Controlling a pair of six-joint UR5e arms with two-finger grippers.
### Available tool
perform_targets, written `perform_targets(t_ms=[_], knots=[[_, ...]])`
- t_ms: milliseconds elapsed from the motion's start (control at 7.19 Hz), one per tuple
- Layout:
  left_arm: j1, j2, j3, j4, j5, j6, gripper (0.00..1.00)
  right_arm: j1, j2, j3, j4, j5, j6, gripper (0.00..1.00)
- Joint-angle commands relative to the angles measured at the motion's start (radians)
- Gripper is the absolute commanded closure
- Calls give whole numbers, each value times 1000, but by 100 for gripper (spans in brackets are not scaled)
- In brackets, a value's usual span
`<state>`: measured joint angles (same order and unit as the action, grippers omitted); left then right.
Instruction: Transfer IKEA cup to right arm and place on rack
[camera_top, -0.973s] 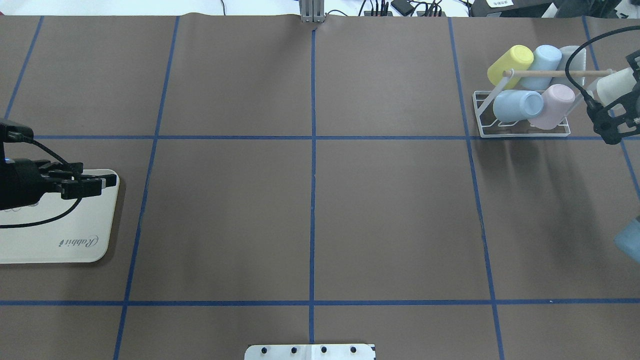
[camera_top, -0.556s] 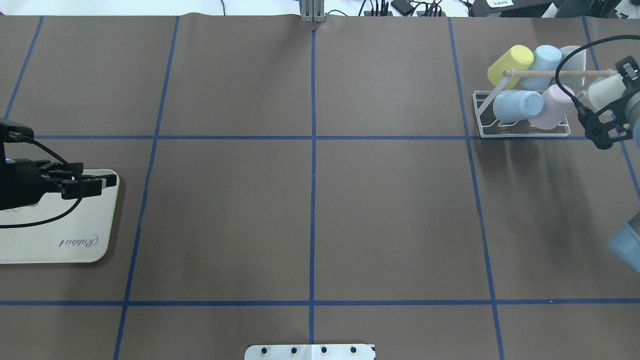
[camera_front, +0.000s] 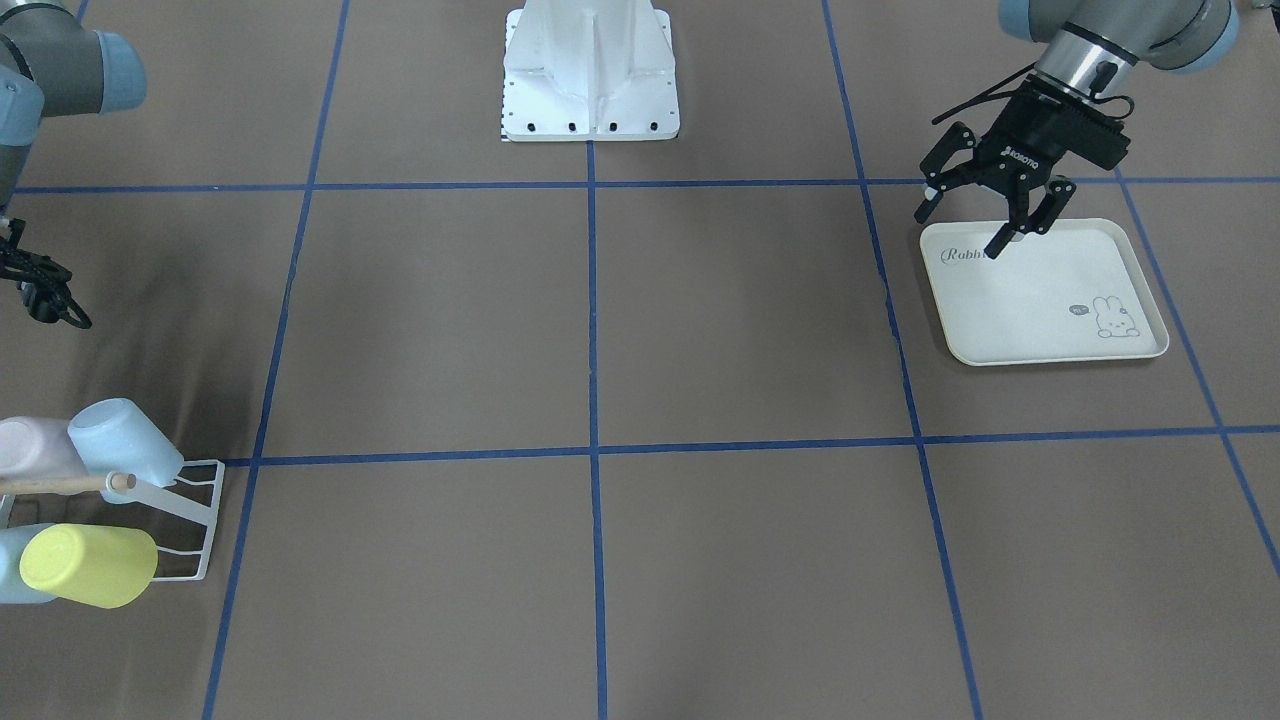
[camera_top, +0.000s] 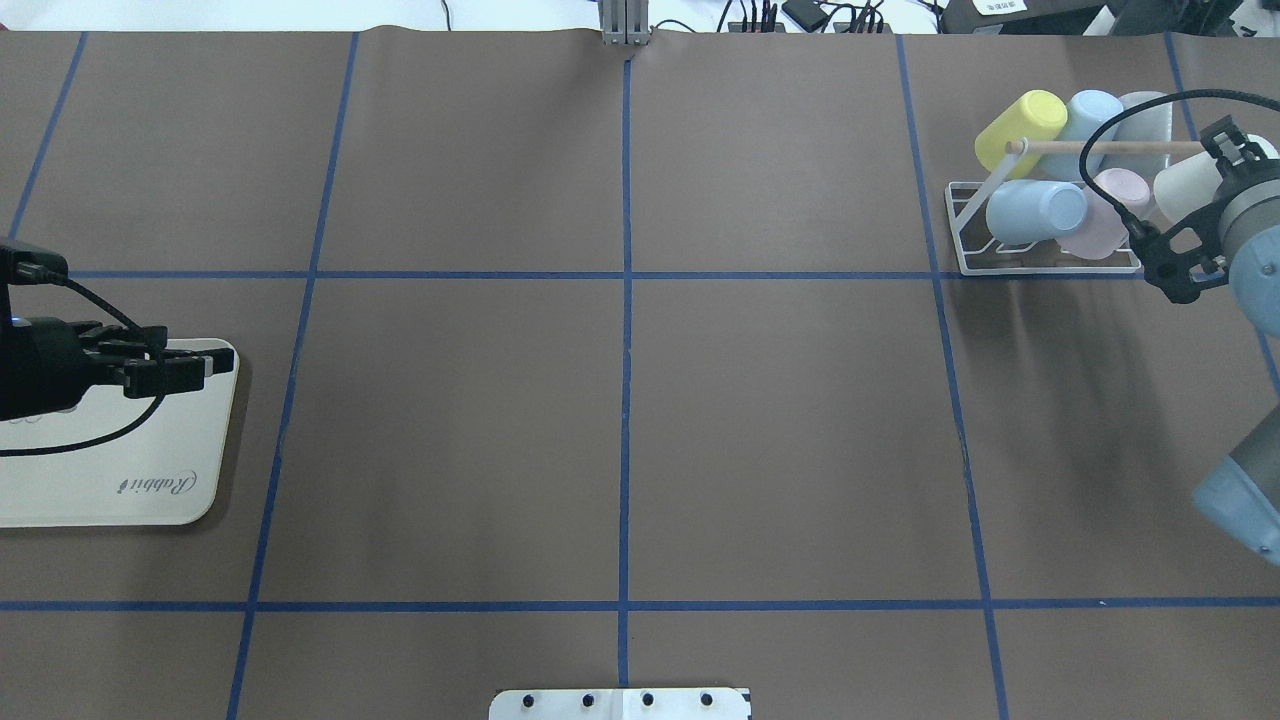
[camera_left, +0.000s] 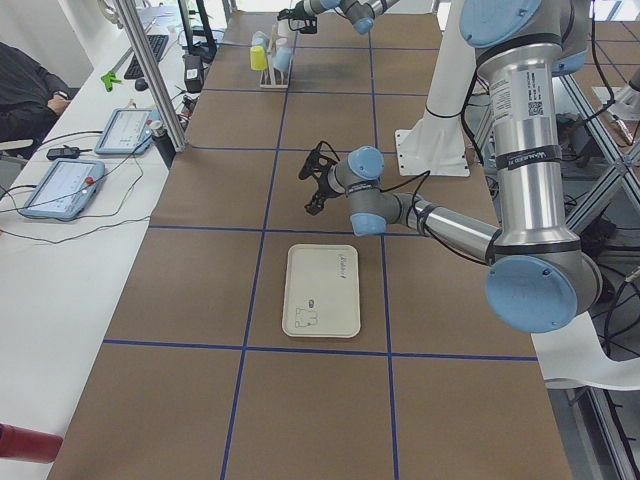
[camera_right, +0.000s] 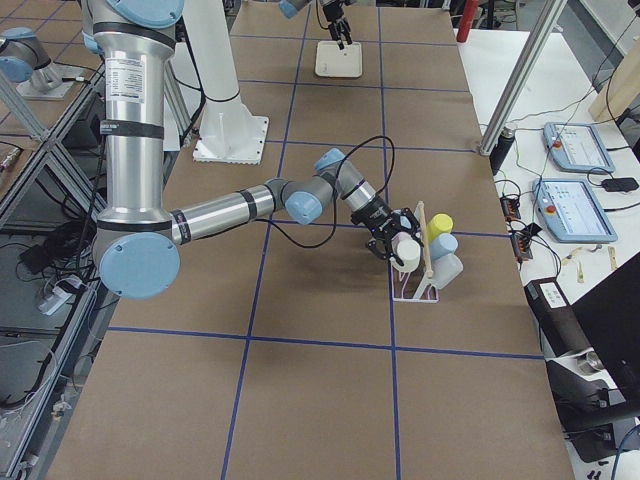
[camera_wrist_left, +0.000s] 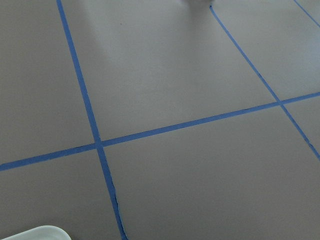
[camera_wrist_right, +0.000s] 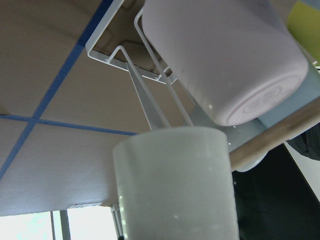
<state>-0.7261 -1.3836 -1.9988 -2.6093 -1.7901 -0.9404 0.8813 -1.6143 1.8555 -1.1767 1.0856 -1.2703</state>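
Note:
My right gripper (camera_top: 1190, 205) is shut on a white cup (camera_top: 1180, 183) and holds it at the right end of the white wire rack (camera_top: 1000, 268), close to the wooden dowel (camera_top: 1060, 146). In the right wrist view the white cup (camera_wrist_right: 175, 185) fills the lower middle, with the rack's wires (camera_wrist_right: 150, 75) and a pink cup (camera_wrist_right: 225, 55) just beyond it. In the exterior right view the cup (camera_right: 407, 250) sits against the rack (camera_right: 415, 292). My left gripper (camera_front: 965, 228) is open and empty near the cream rabbit tray (camera_front: 1050, 300).
The rack holds a yellow cup (camera_top: 1020, 125), blue cups (camera_top: 1035, 210) and a pink cup (camera_top: 1100, 215). The tray (camera_top: 120, 480) lies at the table's left edge. The robot's white base (camera_front: 590, 70) stands at the middle of the table's near edge. Blue tape lines grid the brown mat.
My right gripper has carried the white cup to the left, closer to the rack's right end and the dowel. The left arm has not moved.

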Motion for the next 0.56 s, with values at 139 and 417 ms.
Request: perform_targets(t_ms=[139, 417], knots=[[1, -5, 2, 0, 0, -3, 0, -15, 1, -6, -3, -26, -93, 100], [1, -6, 3, 0, 0, -3, 0, -63, 2, -15, -9, -82, -96, 100]])
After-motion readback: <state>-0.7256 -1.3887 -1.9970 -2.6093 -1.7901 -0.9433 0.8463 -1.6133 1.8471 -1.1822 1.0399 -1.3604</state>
